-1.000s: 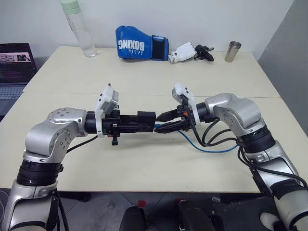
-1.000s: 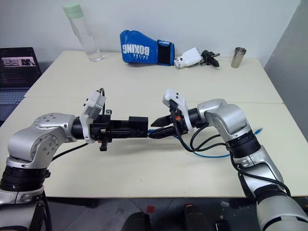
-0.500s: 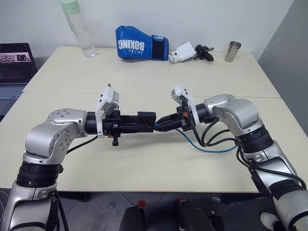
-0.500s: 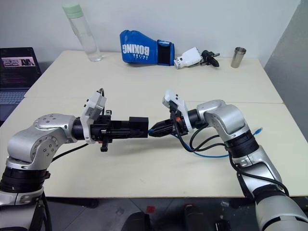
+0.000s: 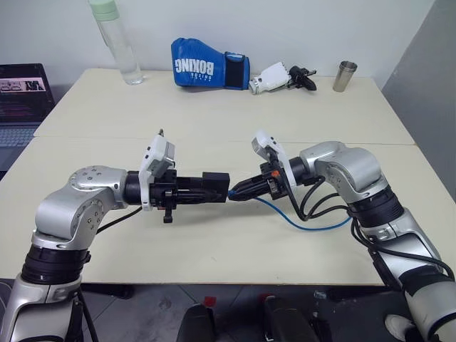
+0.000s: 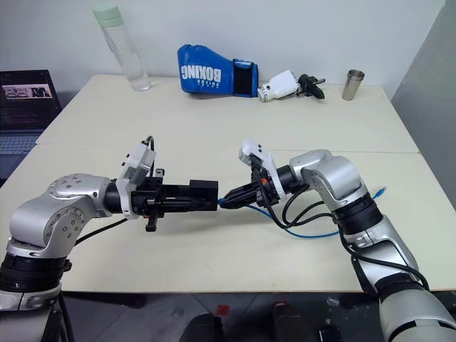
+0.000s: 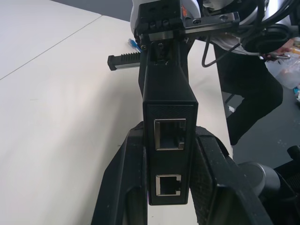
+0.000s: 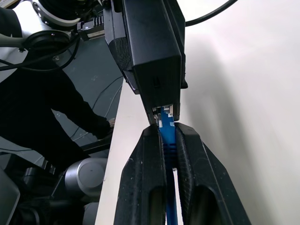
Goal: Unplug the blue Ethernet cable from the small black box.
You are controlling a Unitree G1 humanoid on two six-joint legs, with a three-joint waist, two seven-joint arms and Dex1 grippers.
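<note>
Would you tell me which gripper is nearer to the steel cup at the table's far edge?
Right. The right gripper is mid-table, on the steel cup's side; the left gripper sits just beyond it, farther from the cup.

right gripper (image 5: 235, 192): fingers (image 8: 147, 187) were spread a second ago, either side of the blue Ethernet cable (image 8: 167, 140); now pinched on the plug boot right at the port of the small black box (image 5: 216, 184). Clamp was made just a moment back. Plug not out yet.
</note>
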